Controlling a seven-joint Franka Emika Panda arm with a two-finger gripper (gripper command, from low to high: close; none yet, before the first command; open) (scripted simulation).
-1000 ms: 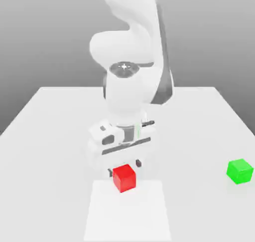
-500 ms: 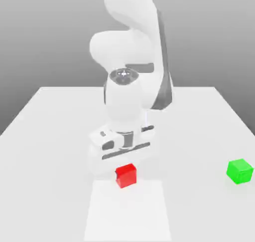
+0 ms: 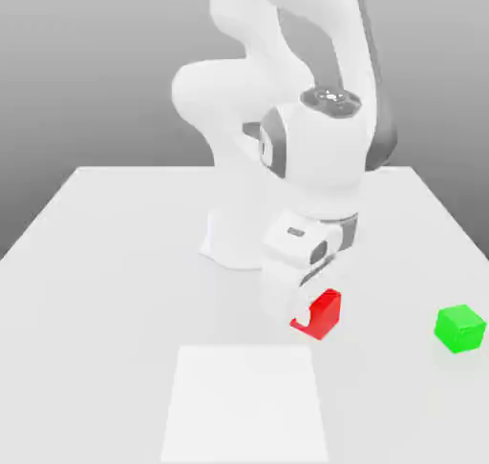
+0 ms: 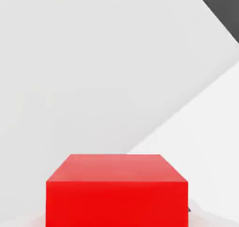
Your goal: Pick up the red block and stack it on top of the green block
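Observation:
The red block (image 3: 325, 311) hangs just above the white table, caught between the fingers of my gripper (image 3: 315, 317), which is shut on it. In the hand view the red block (image 4: 116, 193) sits close up, with the table passing behind it. The white hand is tilted over the block, and a pale finger (image 3: 304, 309) covers part of its face on the exterior view's left. The green block (image 3: 460, 327) rests on the table toward the exterior view's right, well apart from the held block.
A lighter square patch (image 3: 244, 400) marks the table near its front edge. The arm's base (image 3: 229, 242) stands behind the hand. The table (image 3: 95, 262) ends at its far edge behind the base.
My gripper closed on the red block, raised it off the table and carried it toward the exterior view's right. The arm swung that way too. The green block stayed put.

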